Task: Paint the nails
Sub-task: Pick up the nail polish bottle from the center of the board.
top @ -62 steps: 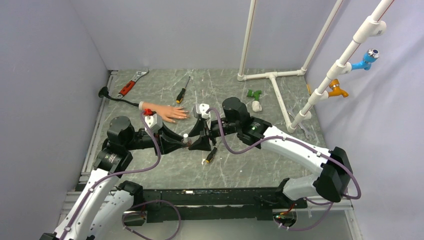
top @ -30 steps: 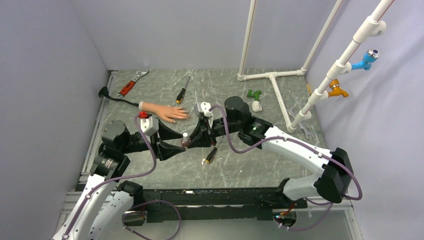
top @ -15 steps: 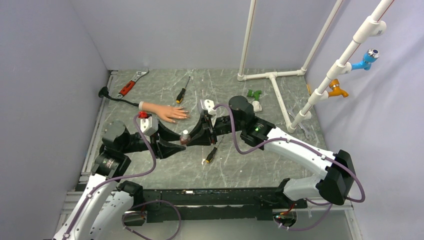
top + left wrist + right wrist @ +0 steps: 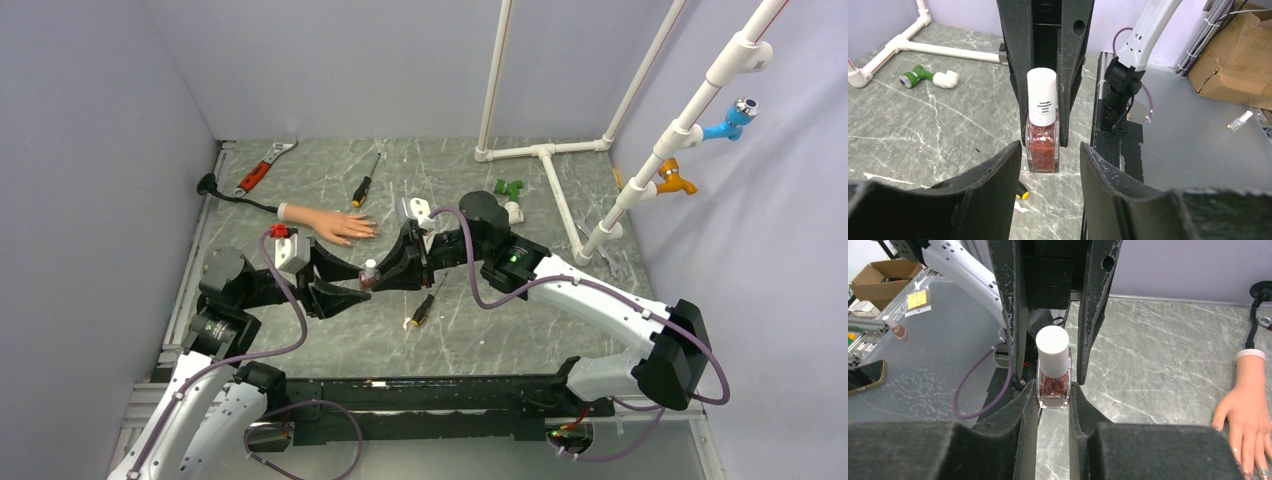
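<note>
Gripping the polish bottle (image 4: 1042, 145) by its glass body with the right gripper (image 4: 1054, 390), jaws narrow and pressed on both sides, bottle upright in the air. Flanking it with the left gripper (image 4: 1050, 150), jaws wide, touching nothing, tips low beside the glass and well under the white cap (image 4: 1042, 95). Probably lining up to unscrew that cap, judging by the task.

No polish out now, cap on. Mannequin hand (image 4: 330, 225) lying flat on the table, apart from both grippers, toward the left wall; nails (image 4: 1244, 471) at the fingertips wearing glittery pink polish.

Risk of closing the left jaws at this height: glass pinched instead of cap, or a knock against the right fingers. Risk of a slipping bottle under the twist, smooth glass held on two faces only; then a tilt, and polish on the table. Risk of pulling the cap off crooked and scraping the brush on the neck. Better to raise the left tips to cap level, close squarely, twist gently. Beware also the small screwdriver (image 4: 421, 311) lying on the table below, within reach of a low sweep.
</note>
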